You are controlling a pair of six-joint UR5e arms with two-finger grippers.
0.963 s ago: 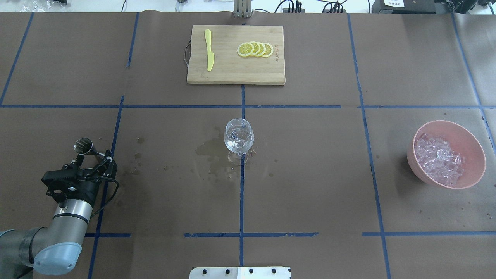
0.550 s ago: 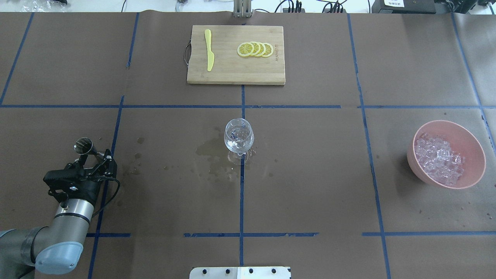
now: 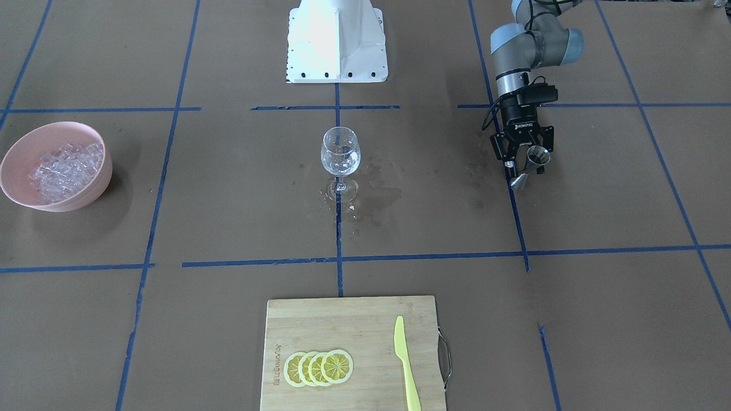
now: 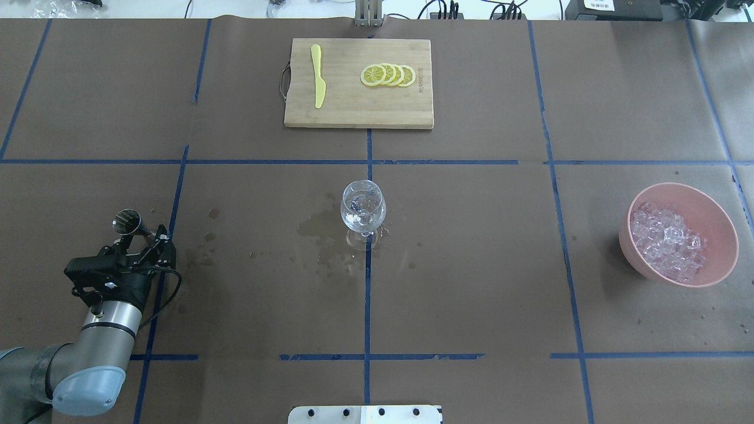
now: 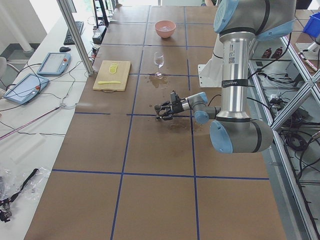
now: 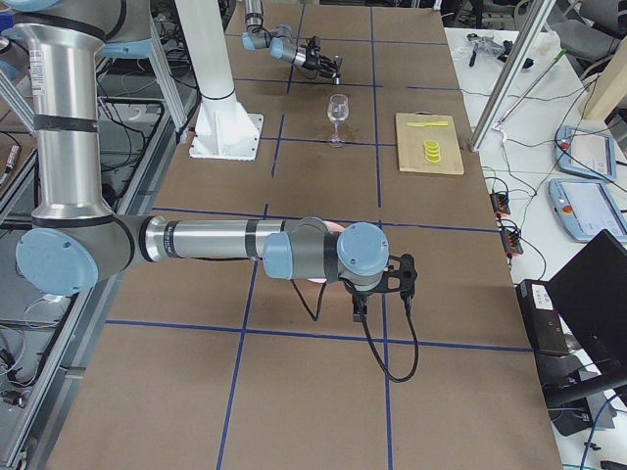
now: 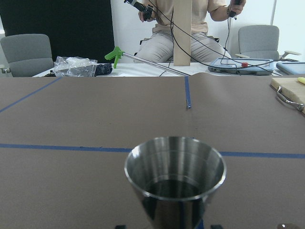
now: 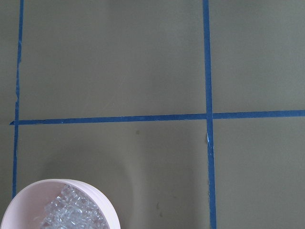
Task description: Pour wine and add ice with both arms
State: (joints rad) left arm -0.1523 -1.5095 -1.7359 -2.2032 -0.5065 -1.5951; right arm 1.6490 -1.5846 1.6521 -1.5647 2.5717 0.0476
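Brown paper worktop (image 4: 471, 265) gridded with blue tape lines (image 4: 367, 294), pale bamboo cutting board (image 4: 353, 112) at the far edge, yellow knife (image 4: 318, 76), yellow lemon slices (image 4: 388, 75), pink bowl (image 4: 716, 206) of clear ice (image 4: 665, 241), clear wine glass (image 4: 363, 209), shiny steel jigger (image 7: 175, 179), black left gripper (image 4: 147, 250), white base block (image 3: 337, 43).

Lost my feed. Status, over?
Left gripper closing on steel jigger. Right gripper unreadable. Wine glass upright with liquid, ice in pink bowl. Nothing blocking.
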